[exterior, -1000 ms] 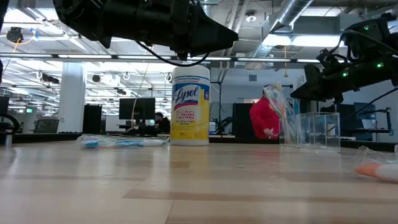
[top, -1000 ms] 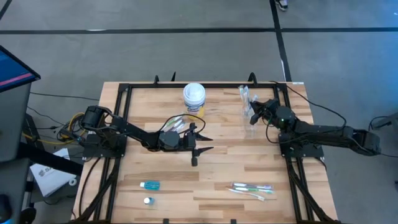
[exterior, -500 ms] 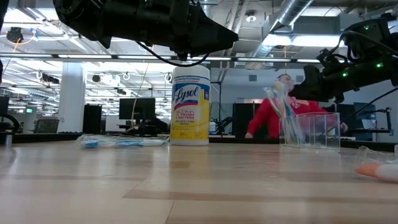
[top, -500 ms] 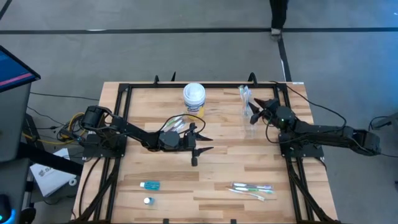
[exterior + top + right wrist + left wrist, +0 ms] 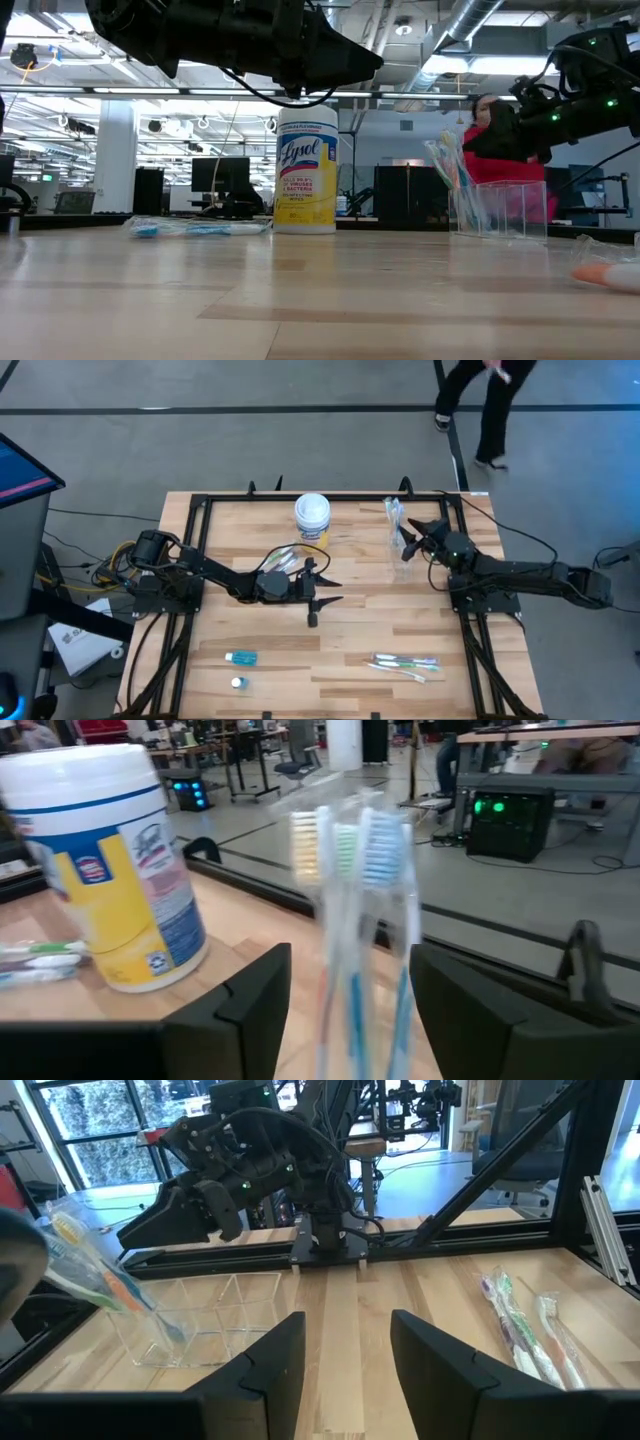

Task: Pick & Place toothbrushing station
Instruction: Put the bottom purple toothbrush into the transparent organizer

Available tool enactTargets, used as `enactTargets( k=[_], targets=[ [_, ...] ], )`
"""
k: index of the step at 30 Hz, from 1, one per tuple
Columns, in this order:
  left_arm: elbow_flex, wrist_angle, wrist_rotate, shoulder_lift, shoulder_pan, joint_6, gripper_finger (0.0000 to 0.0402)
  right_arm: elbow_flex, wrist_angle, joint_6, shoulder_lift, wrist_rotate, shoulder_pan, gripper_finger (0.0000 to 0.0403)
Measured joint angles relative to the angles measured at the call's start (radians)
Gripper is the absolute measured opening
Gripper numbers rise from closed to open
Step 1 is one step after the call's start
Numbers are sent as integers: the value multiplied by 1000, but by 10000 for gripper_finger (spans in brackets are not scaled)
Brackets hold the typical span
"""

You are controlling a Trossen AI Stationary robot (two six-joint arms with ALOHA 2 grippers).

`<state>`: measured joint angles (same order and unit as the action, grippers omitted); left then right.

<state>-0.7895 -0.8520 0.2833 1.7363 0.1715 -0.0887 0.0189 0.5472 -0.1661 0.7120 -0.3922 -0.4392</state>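
Your right pincer (image 5: pixel 408 539), fingers spread, hangs beside the clear plastic cup (image 5: pixel 402 565) holding upright packaged toothbrushes (image 5: pixel 352 910), which stand at its 12 o'clock in the right wrist view.

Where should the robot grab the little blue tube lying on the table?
Across its middle, coming straight down from above. The blue tube lies flat on the table with bare wood along both long sides, so the fingers can slip down either side of its narrow width. The open left gripper is probably the nearer one.
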Motion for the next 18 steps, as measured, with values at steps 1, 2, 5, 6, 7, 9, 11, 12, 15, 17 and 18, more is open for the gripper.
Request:
enactTargets(
  k=[1,2,5,6,7,9,11,12,15,17,18],
  targets=[
    [0,0,0,0,0,0,142,0,0,0,0,0,9,193],
    [0,0,0,0,0,0,142,0,0,0,0,1,18,191],
    [0,1,0,0,0,0,142,0,0,0,0,2,53,187],
    [0,2,0,0,0,0,142,0,0,0,0,2,67,186],
    [0,3,0,0,0,0,142,0,0,0,0,2,80,185],
    [0,4,0,0,0,0,142,0,0,1,0,2,105,185],
    [0,3,0,0,0,0,142,0,0,5,0,2,131,185],
    [0,4,0,0,0,0,142,0,1,5,0,2,144,185],
    [0,3,0,0,0,0,142,0,10,6,0,2,183,183],
    [0,4,0,0,0,0,142,0,9,8,0,2,208,182],
    [0,4,0,0,0,0,142,0,9,8,0,2,221,181]
  ],
)
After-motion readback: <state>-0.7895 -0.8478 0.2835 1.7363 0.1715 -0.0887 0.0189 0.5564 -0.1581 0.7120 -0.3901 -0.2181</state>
